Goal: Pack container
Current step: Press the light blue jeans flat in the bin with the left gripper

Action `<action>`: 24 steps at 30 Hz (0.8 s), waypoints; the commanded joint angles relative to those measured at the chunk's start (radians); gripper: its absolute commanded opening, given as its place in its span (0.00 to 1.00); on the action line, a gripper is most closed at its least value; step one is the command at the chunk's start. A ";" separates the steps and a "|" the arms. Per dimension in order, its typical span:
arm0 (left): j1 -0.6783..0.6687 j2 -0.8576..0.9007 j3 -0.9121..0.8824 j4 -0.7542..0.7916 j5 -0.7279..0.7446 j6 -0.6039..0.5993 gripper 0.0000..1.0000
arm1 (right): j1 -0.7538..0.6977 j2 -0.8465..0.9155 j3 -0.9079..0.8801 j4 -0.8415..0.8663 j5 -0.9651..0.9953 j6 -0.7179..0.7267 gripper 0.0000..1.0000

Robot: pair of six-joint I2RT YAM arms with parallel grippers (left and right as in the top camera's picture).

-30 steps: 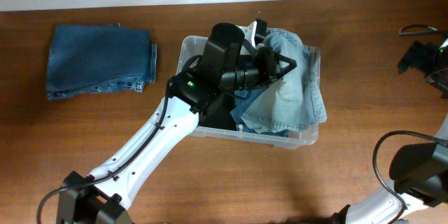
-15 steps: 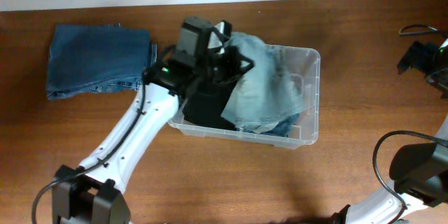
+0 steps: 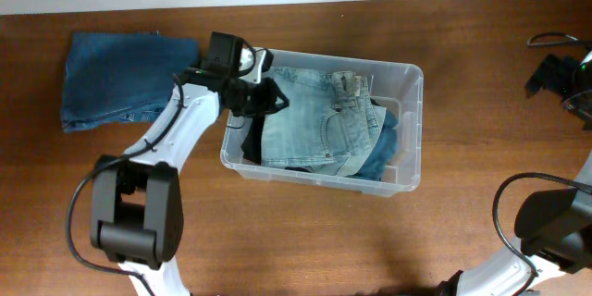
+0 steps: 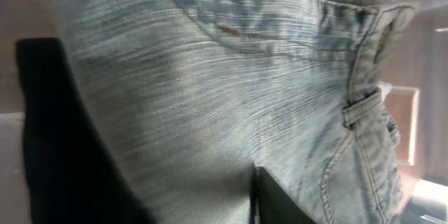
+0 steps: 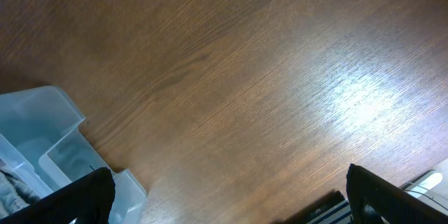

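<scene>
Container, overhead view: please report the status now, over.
Left gripper at left wall of container, on light jeans inside, grip unclear. Right gripper open, empty, above table. Dark folded jeans lie on table, left of container.

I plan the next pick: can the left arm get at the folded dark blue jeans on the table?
Probably yes: the folded dark blue jeans lie uncovered close to the left gripper, outside the container, with nothing between.

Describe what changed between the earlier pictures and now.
The left gripper swept left across the container to its left rim, dragging the light-blue jeans off the right rim to lie flat inside. The folded dark-blue jeans on the table stayed put.
</scene>
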 commanded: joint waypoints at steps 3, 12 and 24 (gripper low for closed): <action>0.092 0.017 0.021 -0.028 0.000 0.217 0.82 | -0.001 0.000 -0.002 0.001 -0.002 0.011 0.98; 0.104 0.015 0.142 -0.151 0.005 0.257 0.99 | -0.001 0.000 -0.002 0.001 -0.002 0.011 0.99; 0.058 0.013 0.460 -0.328 -0.050 0.031 0.99 | -0.001 0.000 -0.002 0.001 -0.002 0.011 0.98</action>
